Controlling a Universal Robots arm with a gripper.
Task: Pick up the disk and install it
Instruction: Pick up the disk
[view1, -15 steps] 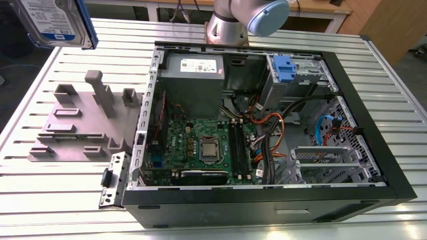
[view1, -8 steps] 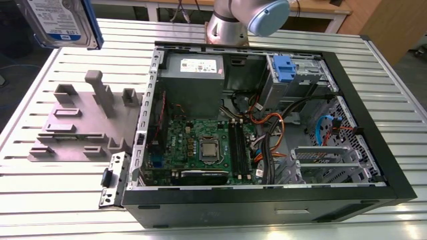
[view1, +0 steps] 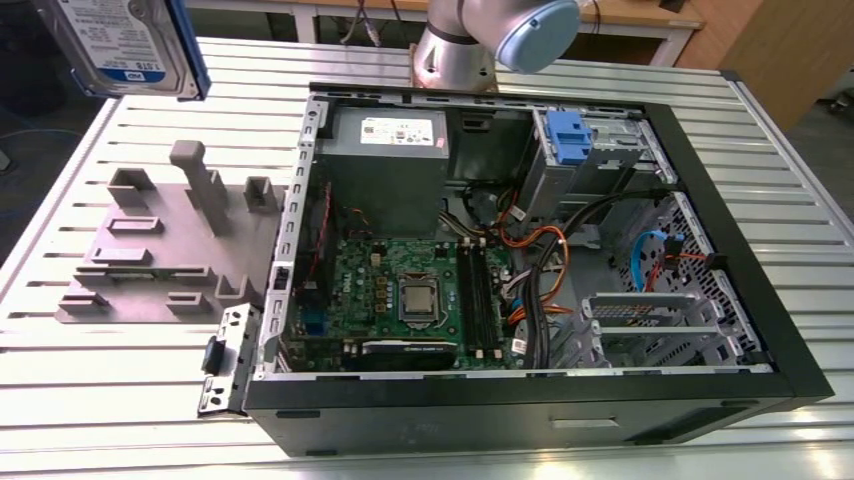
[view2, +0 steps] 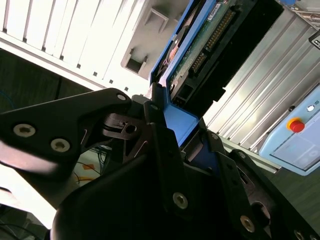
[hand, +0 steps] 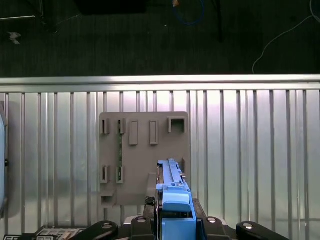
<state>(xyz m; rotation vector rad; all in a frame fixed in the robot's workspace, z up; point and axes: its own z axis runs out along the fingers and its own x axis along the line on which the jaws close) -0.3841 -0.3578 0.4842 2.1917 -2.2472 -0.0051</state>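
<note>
The disk (view1: 127, 45), a silver drive with a white-and-blue label in a blue carrier frame, hangs high above the table's far corner at the exterior view's left. In the second wrist view my gripper (view2: 175, 137) is shut on the blue carrier (view2: 181, 122), and the disk's green circuit side (view2: 200, 47) sticks out beyond the black fingers (view2: 160, 135). In the first wrist view the disk (hand: 174, 192) stands edge-on in the gripper (hand: 175, 225), above the grey fixture plate (hand: 145, 150).
An open computer case (view1: 747, 300) lies on the slatted metal table (view1: 120, 380), with a drive bay holding a blue carrier (view1: 567, 135) at its far end. The grey fixture (view1: 160, 250) sits at the case's left. The arm's base (view1: 461, 50) stands behind the case.
</note>
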